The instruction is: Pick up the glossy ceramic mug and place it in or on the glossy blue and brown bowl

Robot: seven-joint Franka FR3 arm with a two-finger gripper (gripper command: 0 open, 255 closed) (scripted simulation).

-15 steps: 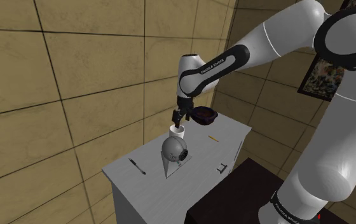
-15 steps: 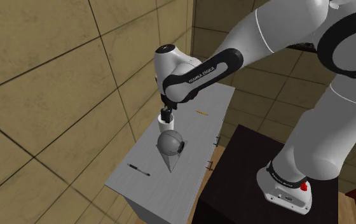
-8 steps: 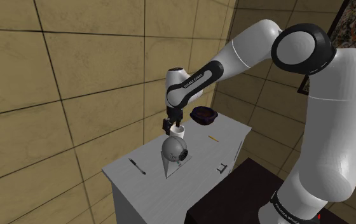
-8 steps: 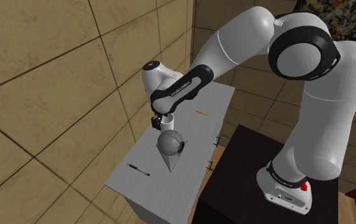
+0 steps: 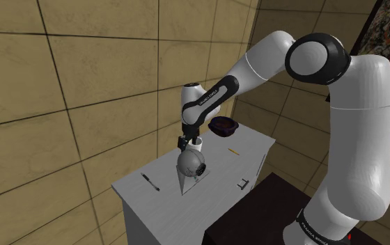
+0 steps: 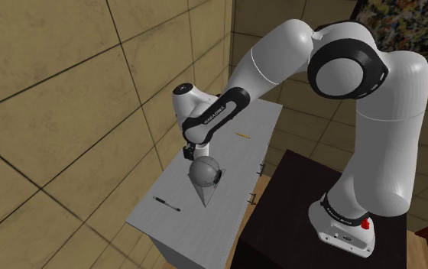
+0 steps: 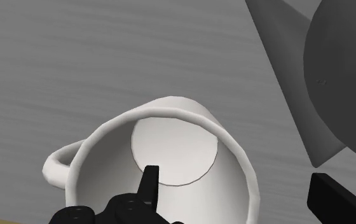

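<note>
SHOULDER VIEW
- Counter (image 5: 218, 182): pale cabinet top set against the tiled wall; it carries every item listed here.
- Mug (image 5: 197, 144): white and upright, mouth up. It sits on the counter near the wall, just behind the grey ball-and-cone object (image 5: 190, 167). Standing upright leaves its rim open to an approach from above.
- Bowl (image 5: 223, 126): dark, at the counter's far end, apart from the mug. It is the destination, and nothing shows inside it.
- Pincer (image 5: 184, 143): pointing down at the mug's rim, on the side toward this view's left.
- Pen (image 5: 150, 182) and yellow pencil (image 5: 233, 150): lie loose on the counter, well apart from the mug.

SECOND EXTERIOR VIEW
- Arm (image 6: 281, 57): reaches from the dark stand (image 6: 296, 218) out over the counter. The wrist is bent down, so the pincer comes in from above.
- Pincer (image 6: 190, 150): low over the counter, at the mug, just behind the ball-and-cone object (image 6: 204, 173). It hides most of the mug.

WRIST VIEW
- Mug (image 7: 170, 143): its mouth faces the camera, with the handle (image 7: 59, 168) on the side away from the outer finger.
- Pincer (image 7: 234, 184): spread. One finger is inside the cup and the other outside, with the cup wall between them. Neither is seen pressing on it.
- Reason for hold (judged): the fingers are set to pinch the wall, probably because the cup body looks too wide to span.
- Hazard (judged): the ball-and-cone object (image 7: 342, 83) stands close beside the outer finger and could be nudged.
- Step (judged): the fingers are about to close; the lift and the carry to the bowl are not yet done.
</note>
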